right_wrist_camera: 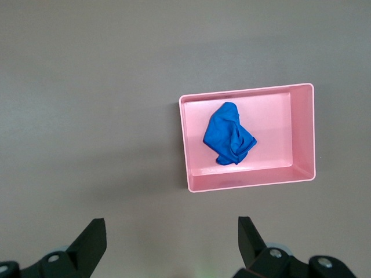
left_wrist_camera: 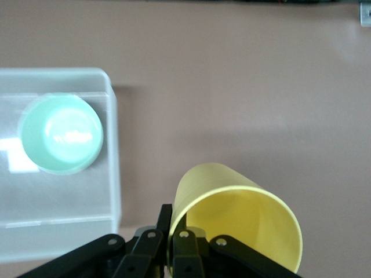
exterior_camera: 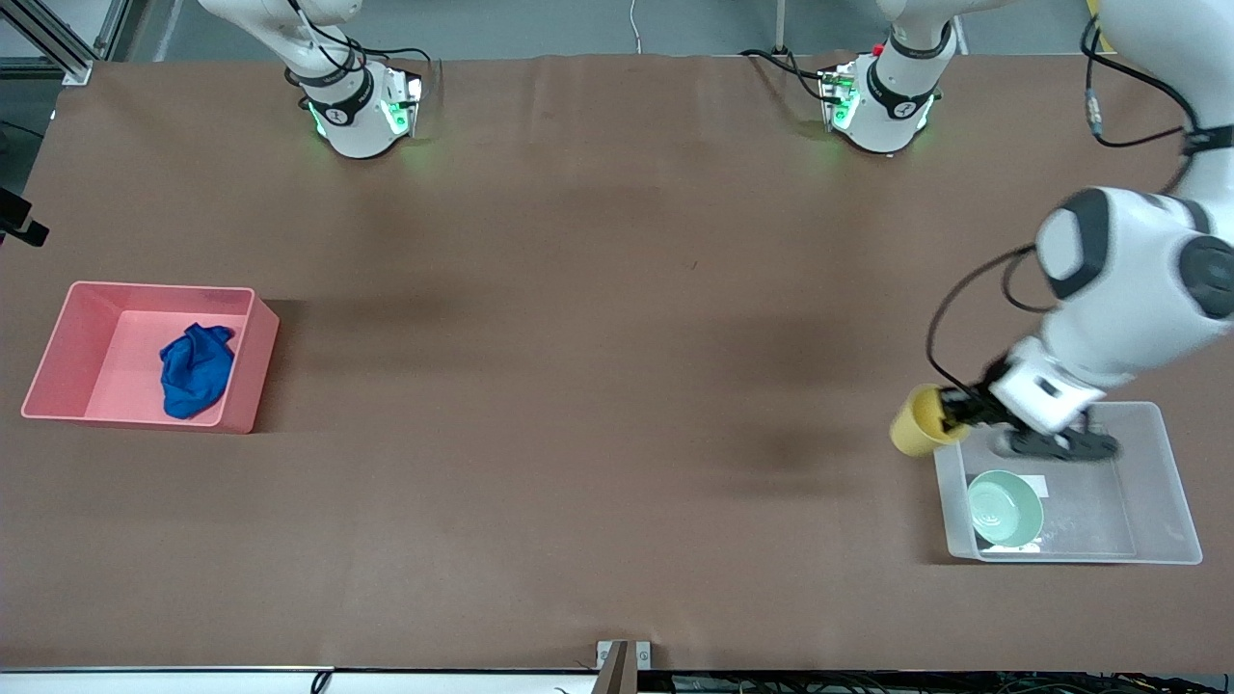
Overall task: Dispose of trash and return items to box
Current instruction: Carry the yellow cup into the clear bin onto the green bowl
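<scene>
My left gripper point(exterior_camera: 954, 410) is shut on the rim of the yellow cup point(exterior_camera: 921, 421) and holds it tilted, in the air over the table just beside a corner of the clear box point(exterior_camera: 1181, 482). In the left wrist view the fingers pinch the cup point(left_wrist_camera: 237, 214) wall at my left gripper point(left_wrist_camera: 174, 231). The mint-green bowl point(exterior_camera: 1005, 506) sits upright in the box; it also shows in the left wrist view point(left_wrist_camera: 61, 133). The blue trash wad point(exterior_camera: 196, 369) lies in the pink bin point(exterior_camera: 67, 337). My right gripper point(right_wrist_camera: 171, 243) is open and empty, high above the table beside the pink bin point(right_wrist_camera: 304, 133) and wad point(right_wrist_camera: 228, 134).
The pink bin stands at the right arm's end of the table, the clear box at the left arm's end. A white label point(exterior_camera: 1036, 485) lies on the box floor. A metal bracket point(exterior_camera: 622, 660) sits at the table edge nearest the front camera.
</scene>
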